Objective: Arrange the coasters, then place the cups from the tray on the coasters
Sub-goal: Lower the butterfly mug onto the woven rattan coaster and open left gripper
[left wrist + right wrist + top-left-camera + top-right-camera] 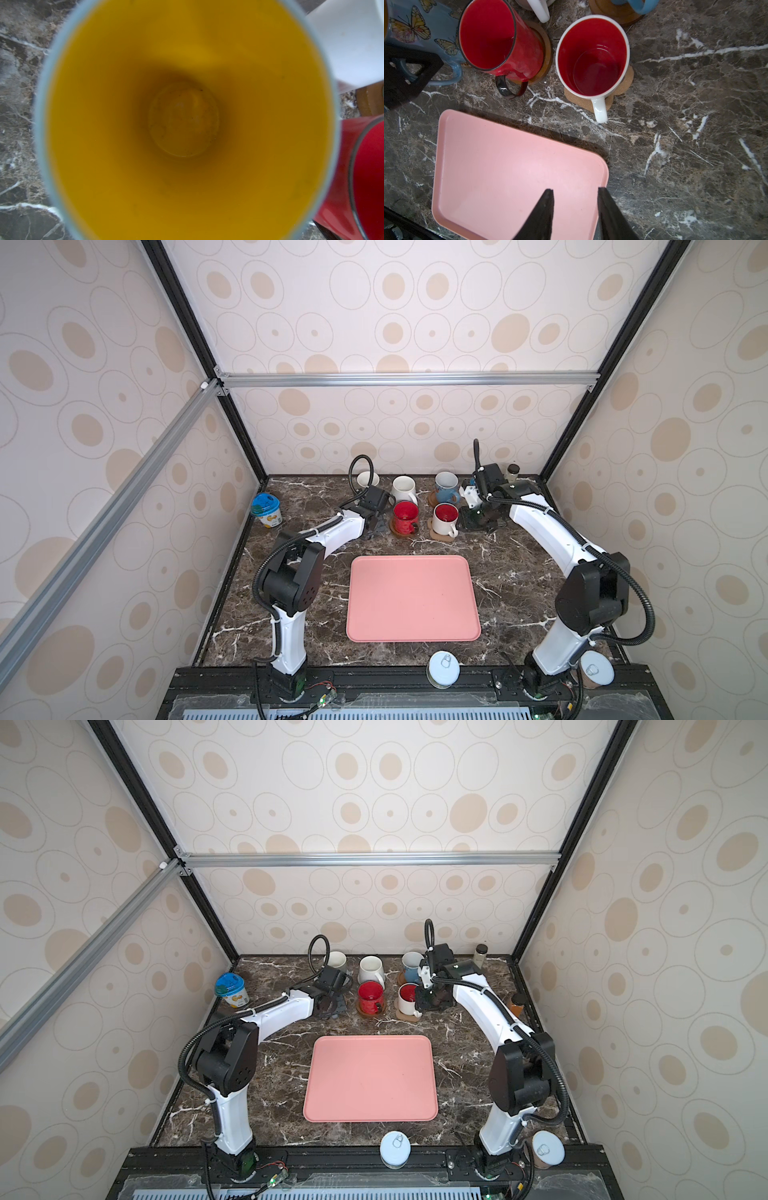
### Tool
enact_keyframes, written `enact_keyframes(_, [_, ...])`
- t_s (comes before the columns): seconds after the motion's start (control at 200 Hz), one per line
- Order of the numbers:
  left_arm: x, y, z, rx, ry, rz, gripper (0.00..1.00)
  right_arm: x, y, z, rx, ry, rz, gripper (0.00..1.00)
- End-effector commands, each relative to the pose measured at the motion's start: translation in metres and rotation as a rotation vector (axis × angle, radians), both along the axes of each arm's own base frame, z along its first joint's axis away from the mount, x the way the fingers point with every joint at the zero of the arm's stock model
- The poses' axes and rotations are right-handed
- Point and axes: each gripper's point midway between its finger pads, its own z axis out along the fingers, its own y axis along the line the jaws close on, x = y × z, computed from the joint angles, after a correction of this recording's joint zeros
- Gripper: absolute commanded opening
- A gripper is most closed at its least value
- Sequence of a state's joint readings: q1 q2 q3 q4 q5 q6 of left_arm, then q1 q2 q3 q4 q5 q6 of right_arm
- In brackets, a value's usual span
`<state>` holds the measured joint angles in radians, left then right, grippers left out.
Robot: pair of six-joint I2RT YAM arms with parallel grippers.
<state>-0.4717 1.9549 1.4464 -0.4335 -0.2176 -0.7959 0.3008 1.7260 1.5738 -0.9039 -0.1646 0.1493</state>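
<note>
Beside the red mug [500,41], our left gripper [371,526] clamps the blue mug [423,31] by its handle; we judge it heavy, slick, breakable. Our right gripper [574,189] gapes empty.

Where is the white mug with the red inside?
In both top views the white mug with red inside stands on the brown paw-shaped coaster, just right of the red mug, beyond the pink rectangular tray.
</note>
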Motion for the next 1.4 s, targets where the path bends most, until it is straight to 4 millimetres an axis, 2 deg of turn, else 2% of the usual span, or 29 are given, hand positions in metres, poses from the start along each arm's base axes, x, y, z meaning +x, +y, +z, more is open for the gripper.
enact_keyframes(0.0, [0.025,0.001,0.026,-0.024,-0.110,0.039,0.13,-0.004,-0.003,0.005,0.009,-0.003,-0.007,0.39])
enact_keyframes(0.48, [0.020,0.001,0.016,-0.022,-0.088,0.042,0.14,-0.005,-0.005,0.004,0.002,0.000,-0.009,0.39])
enact_keyframes(0.825, [0.020,0.001,0.015,-0.033,-0.088,0.044,0.24,-0.005,-0.004,0.006,0.005,-0.002,-0.011,0.39])
enact_keyframes(1.126, [0.019,0.001,0.021,-0.045,-0.100,0.053,0.32,-0.005,-0.005,0.006,0.003,-0.003,-0.014,0.39])
enact_keyframes(1.396, [0.014,0.002,0.027,-0.066,-0.114,0.058,0.32,-0.005,-0.005,0.009,0.005,-0.008,-0.018,0.39])
